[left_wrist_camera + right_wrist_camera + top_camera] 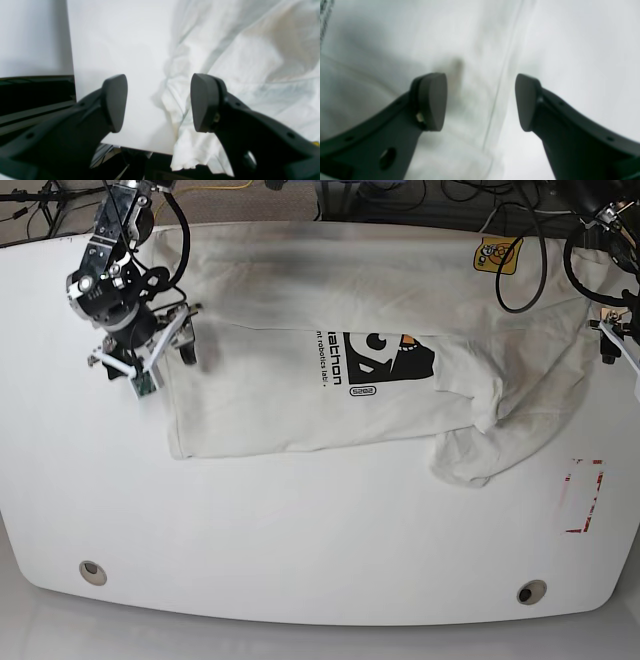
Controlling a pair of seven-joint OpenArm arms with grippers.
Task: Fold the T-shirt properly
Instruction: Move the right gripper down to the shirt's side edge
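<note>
The T-shirt [330, 350] is being spread over the upper half of the white table [250, 530], with one sleeve crumpled toward 4 o'clock. The right gripper [481, 100] is being held open over the hem at 9 o'clock. The left gripper [158, 102] is being kept open above the sleeve edge at 3 o'clock.

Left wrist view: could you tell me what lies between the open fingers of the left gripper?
Between the left gripper's fingers lie bare white tabletop and the rumpled edge of the T-shirt, neither gripped; the left wrist view shows this.

White tabletop [300, 520], red marking [583, 495] near its edge, black cables [420, 195] behind
</note>
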